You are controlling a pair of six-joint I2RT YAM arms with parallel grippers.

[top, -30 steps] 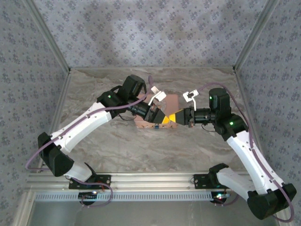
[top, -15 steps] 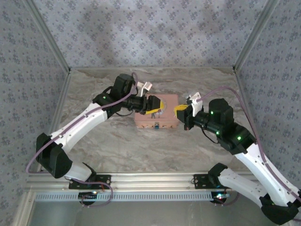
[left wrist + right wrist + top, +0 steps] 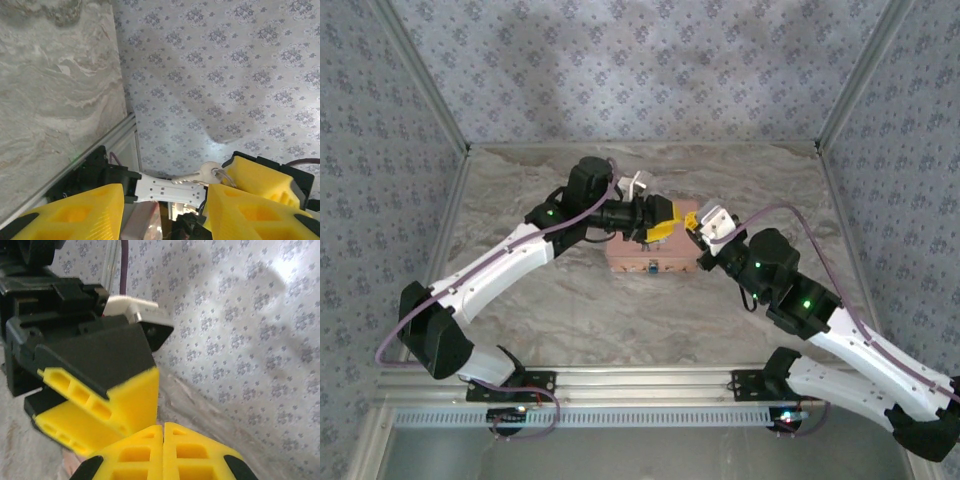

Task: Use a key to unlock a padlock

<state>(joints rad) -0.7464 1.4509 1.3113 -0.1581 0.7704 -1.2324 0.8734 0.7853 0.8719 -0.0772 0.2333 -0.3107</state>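
Bright, even light — soft wall shadows

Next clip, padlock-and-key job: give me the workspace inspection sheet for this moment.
Surface: marble table, no spills seen.
Job's things: padlock on the near side of the pink tin; key, a small silvery piece beside a yellow finger, hold unclear.
Clutter: nothing seen.
Grippers: left gripper jaws open at the tin's far side; right gripper jaws shut.
Cables: purple cable along each arm.
Surroundings: patterned walls, metal rail at the near edge.
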